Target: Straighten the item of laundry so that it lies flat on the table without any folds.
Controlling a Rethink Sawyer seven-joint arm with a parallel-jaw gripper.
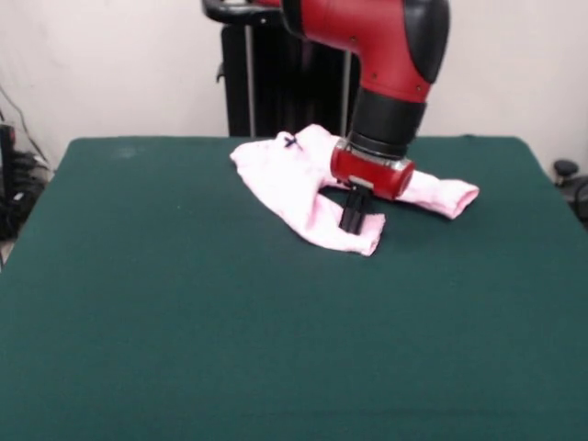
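Gripper low on laundry leg at its 5 o'clock, jaws' state unclear; risk: pads drag cloth, bunching new folds on table.

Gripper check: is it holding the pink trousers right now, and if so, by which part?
Cannot be told. The gripper is down on the pink trousers, on the nearer leg close to its cuff, but a grasp isn't visible.

A large table covered in dark green felt-like cloth fills most of the front view. On its far half lie small pale pink baby trousers, rumpled, with a tiny dark bow at the waistband and the two legs spread apart toward the right.
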